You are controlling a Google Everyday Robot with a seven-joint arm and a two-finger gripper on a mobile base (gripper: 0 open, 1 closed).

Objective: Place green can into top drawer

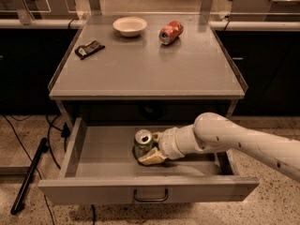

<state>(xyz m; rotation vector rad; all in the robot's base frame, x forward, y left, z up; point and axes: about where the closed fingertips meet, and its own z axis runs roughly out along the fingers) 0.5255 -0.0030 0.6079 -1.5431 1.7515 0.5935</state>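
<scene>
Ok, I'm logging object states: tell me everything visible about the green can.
The green can is a small metal soda can, green sides, silver top facing up, roughly upright. It is inside the open top drawer, near the middle, being released by the gripper reaching in from the picture's right. Whether its base rests on the drawer floor is unclear.

Arm from right, gripper [150,148] low-centre, jaws releasing green can [142,139].
</scene>
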